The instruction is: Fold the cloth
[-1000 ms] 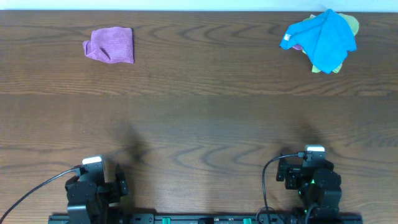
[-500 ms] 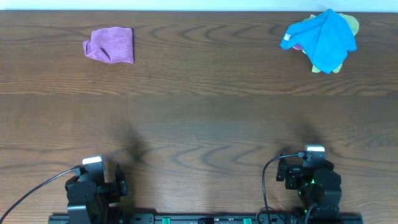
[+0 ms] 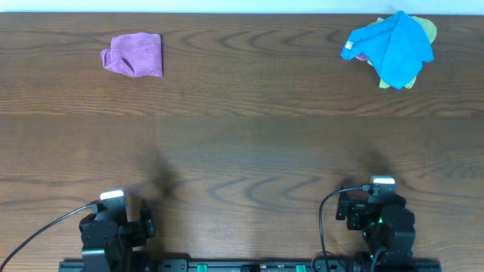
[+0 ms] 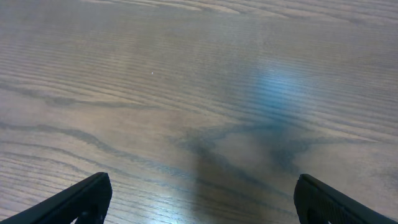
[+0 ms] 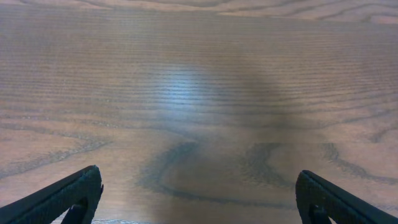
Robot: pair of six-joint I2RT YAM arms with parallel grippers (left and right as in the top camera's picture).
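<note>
3 crumpled cloths [image 3: 393,44], far right of table [image 3: 242,143]

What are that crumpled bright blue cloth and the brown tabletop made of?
The crumpled sky-blue cloth looks like soft terry or microfibre: matte, limp folds. The brown tabletop seems wood or wood-look laminate: grain lines, a faint sheen.

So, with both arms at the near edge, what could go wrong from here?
1. The cloth lies bunched on top of a lime-green cloth, so a pinch may lift both.
2. It sits near the far edge of the table, and a nudge could push it off.
</note>
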